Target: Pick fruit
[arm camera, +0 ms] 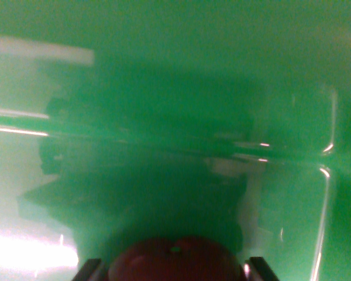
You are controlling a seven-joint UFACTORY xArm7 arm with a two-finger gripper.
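One dark red fruit (pixel 174 263) sits gripped between two pincer (pixel 174 270) fingers (pixel 89 270) over green surface (pixel 222 58).

No readable text, label, brand, number or sign appears anywhere in this blurred wrist view. The glossy green surface (pixel 181 52) carries only glare streaks and dark reflections, none forming letters. The dark red fruit (pixel 174 262) at the near edge seems to bear no sticker, though the soft focus could hide small print.
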